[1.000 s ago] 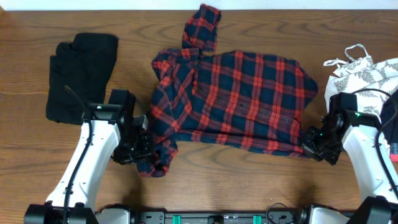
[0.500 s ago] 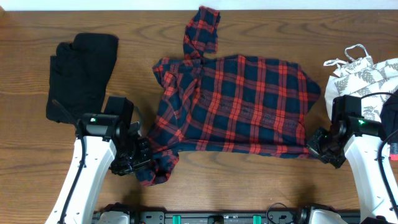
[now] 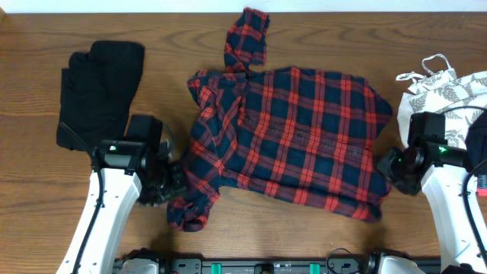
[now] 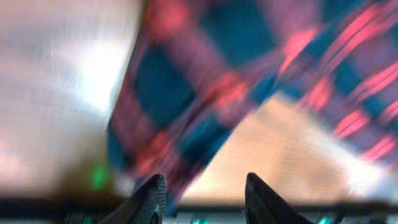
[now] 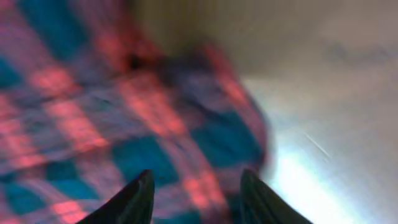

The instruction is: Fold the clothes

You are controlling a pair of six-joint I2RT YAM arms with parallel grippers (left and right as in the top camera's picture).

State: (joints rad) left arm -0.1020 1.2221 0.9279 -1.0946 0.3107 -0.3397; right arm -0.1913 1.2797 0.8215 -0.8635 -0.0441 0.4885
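Shirt: a red-and-navy plaid long-sleeved button shirt (image 3: 289, 129) lies spread and mostly flat in the middle of a brown wooden counter (image 3: 46, 190). One sleeve points toward the far edge. The other is bunched at the shirt's near left corner.

Other clothes: a folded black garment (image 3: 99, 91) sits well to the left of the shirt. A white leaf-print garment (image 3: 445, 87) lies just beyond the shirt's right edge, partly cut off by the frame.

Left jaws: beside the crumpled sleeve at the shirt's near left corner. The left wrist view is blurred, but the two dark fingers (image 4: 152, 199) stand apart with nothing pinched between them.

Right jaws: just beside the shirt's right edge. They are parted, with plaid cloth showing beyond the fingers (image 5: 134, 199), and no grip on it can be made out.

Handling: the shirt looks like light, limp woven cloth. It will probably sag, wrinkle and drag along the counter rather than hold any shape, though it should not slip much or be damaged.

Where to hold: likely best pinched at an edge or corner, such as hem, cuff or shoulder seam, taking both layers. Two matching points, one on each side, should keep a fold straight.
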